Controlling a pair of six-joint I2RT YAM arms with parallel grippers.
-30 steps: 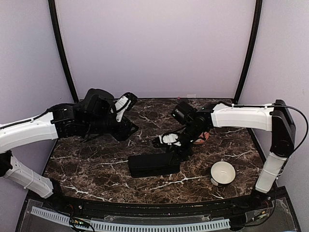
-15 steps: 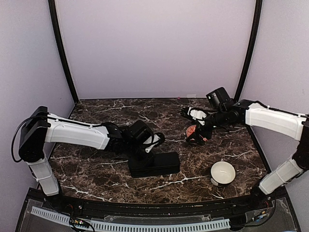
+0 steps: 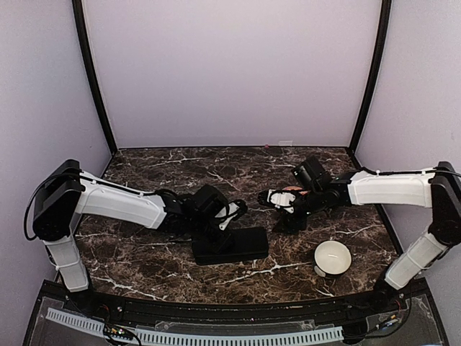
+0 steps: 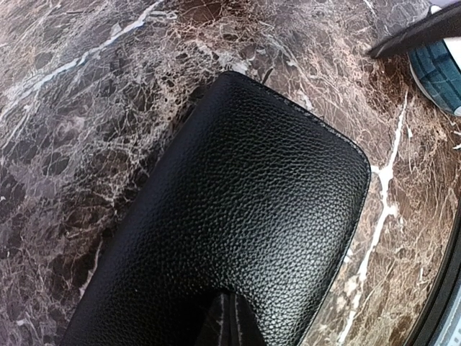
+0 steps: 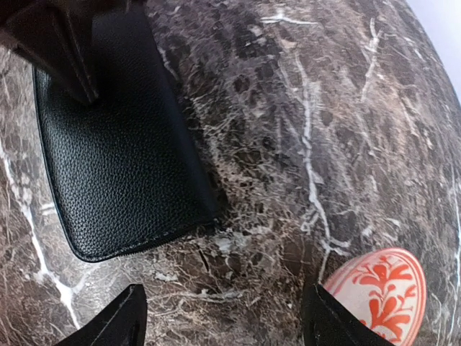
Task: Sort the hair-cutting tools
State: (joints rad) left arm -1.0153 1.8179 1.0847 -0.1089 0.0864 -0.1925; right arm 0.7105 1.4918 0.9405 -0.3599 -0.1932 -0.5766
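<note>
Case [image 3: 238,246] black, pebbled grain. Table [image 3: 137,252] dark brown marble, white veins. Bowl [image 5: 379,290] white, orange floral pattern.

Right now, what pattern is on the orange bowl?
The orange bowl has red-orange leafy scrolls on white; clearest in right wrist view.

Top view: even, diffuse light from overhead, with the pale walls [image 3: 230,72] uniformly bright and free of hot spots. The dark marble table [image 3: 144,252] looks dim beside them. Shadows are soft and short, a faint one hugging the white bowl [image 3: 332,257]. The black case [image 3: 230,245] reads as a nearly featureless slab. Black corner posts [image 3: 90,79] bow outward, wide-lens distortion at the sides. Left wrist view: crisp, the case's leather grain sharp, a broad dull sheen across its top, no glare. Right wrist view: slightly soft. The fingertips [image 5: 126,321] of the right gripper [image 5: 227,321] are underexposed dark shapes at the lower edge, the orange-patterned bowl [image 5: 374,295] is bright, and the upper right corner is washed out pale.
</note>
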